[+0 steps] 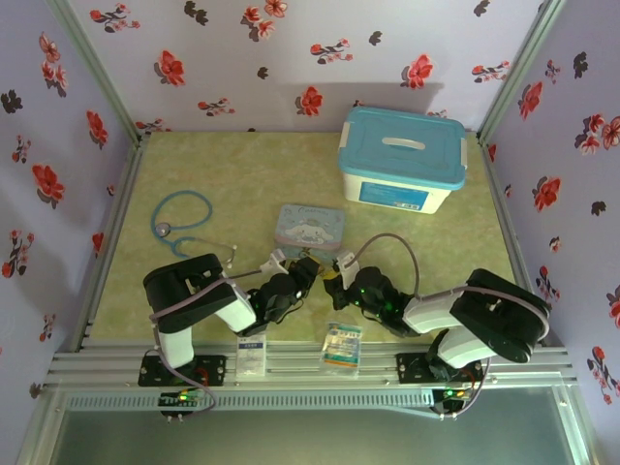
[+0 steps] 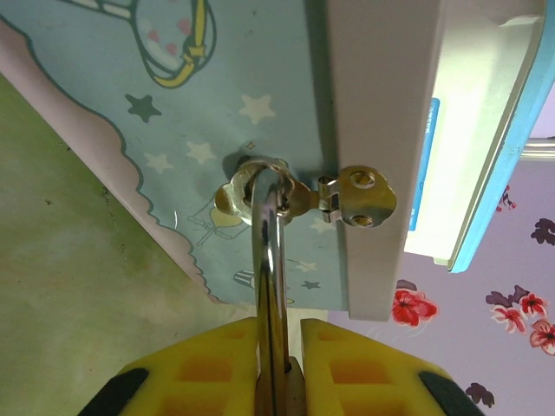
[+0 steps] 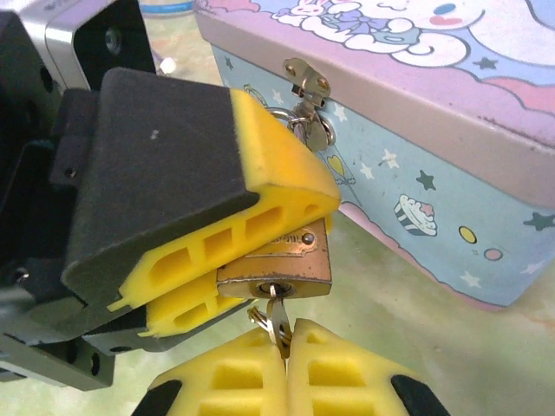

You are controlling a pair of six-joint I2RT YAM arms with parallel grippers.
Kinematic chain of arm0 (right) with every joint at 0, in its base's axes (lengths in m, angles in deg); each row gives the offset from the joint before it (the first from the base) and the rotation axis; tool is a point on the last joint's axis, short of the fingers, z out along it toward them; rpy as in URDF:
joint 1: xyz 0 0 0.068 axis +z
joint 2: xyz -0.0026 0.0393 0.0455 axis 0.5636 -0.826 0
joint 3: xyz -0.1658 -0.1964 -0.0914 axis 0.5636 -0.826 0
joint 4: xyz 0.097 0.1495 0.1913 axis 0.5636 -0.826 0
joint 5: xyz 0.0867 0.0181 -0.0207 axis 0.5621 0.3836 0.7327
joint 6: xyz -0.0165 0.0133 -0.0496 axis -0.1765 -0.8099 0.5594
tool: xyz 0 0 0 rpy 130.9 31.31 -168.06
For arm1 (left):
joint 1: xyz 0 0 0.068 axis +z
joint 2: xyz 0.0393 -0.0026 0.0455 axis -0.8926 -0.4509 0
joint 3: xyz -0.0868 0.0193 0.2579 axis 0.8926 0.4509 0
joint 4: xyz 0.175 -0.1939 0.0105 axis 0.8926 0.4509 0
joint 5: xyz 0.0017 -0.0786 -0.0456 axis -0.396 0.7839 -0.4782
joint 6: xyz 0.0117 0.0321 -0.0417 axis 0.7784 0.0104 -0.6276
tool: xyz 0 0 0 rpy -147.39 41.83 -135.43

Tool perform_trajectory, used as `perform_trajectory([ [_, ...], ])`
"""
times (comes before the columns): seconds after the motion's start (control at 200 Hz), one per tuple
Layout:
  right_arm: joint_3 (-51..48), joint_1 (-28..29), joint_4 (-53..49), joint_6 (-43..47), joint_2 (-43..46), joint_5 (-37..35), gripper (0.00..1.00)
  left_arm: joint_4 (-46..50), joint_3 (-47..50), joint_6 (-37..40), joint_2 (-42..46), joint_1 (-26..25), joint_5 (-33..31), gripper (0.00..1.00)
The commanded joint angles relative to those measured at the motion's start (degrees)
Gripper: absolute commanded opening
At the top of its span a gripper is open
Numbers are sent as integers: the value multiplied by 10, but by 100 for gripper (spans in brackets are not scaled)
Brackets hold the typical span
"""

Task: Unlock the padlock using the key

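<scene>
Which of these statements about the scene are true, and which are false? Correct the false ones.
1. The key sits in the keyhole of the padlock. True.
2. The right gripper holds the padlock. False: it is shut on the key, and the left gripper holds the padlock.
3. The padlock's shackle passes through the clasp on the tin. True.
4. The storage box has its lid off. False: the blue lid is on it.
5. In the top view, the stethoscope lies right of the tin. False: it lies to the left.
</scene>
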Motion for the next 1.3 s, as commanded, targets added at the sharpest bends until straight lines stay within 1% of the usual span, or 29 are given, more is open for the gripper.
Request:
perform_trajectory([
  [0.0,-7,-21,58,-80,-15,24,0,-35,-6,-2,10,-6,31,2],
  [0.1,4,-21,28,-95,-14,33,0,-36,4,-3,6,-6,28,6],
  [0.175,3,-22,28,-106,-16,32,0,-35,10,-1,3,-4,27,8],
  [0.23,3,-22,21,-112,-16,31,0,-35,13,-1,0,-4,26,11],
  [0.355,6,-28,-17,-151,-6,14,0,-36,18,2,-5,-2,23,12],
  [0.435,6,-39,-16,-179,-9,32,0,-35,18,2,-5,-1,24,11],
  [0.51,3,-48,-2,-204,-16,61,1,-34,16,10,-1,-1,23,5],
  [0.545,2,-52,2,-210,-18,74,3,-35,17,11,1,0,24,3],
  [0.57,1,-52,-1,-210,-17,76,7,-35,17,11,2,0,24,1],
  [0.595,0,-52,-11,-201,-13,74,12,-34,17,12,2,1,24,0],
  [0.62,1,-52,-32,-186,-6,71,14,-34,18,13,3,1,22,0],
  [0.66,11,-52,-93,-167,11,59,17,-33,19,15,5,1,18,0],
  [0.685,22,-51,-139,-154,23,49,21,-32,20,16,6,2,15,0],
  [0.75,51,-50,-247,-128,48,20,38,-32,20,16,6,2,12,0],
  [0.795,64,-50,-295,-113,59,8,44,-32,19,17,6,3,12,0],
  [0.835,68,-48,-312,-104,67,2,47,-31,17,17,6,4,12,0],
  [0.88,67,-45,-314,-93,77,-1,49,-31,16,18,5,3,13,0],
  [0.945,67,-26,-313,-61,86,-20,49,-31,14,18,4,3,13,0],
  [1.0,71,8,-322,-18,92,-68,49,-31,14,18,4,4,13,0],
  [1.065,72,55,-318,55,92,-134,48,-31,15,19,6,4,13,0],
  [1.095,71,68,-311,80,90,-150,47,-30,15,22,9,5,13,0],
  [1.165,66,75,-294,118,83,-157,48,-28,15,23,12,5,13,0],
  [1.295,49,98,-241,190,79,-236,48,-28,16,24,13,5,13,0],
])
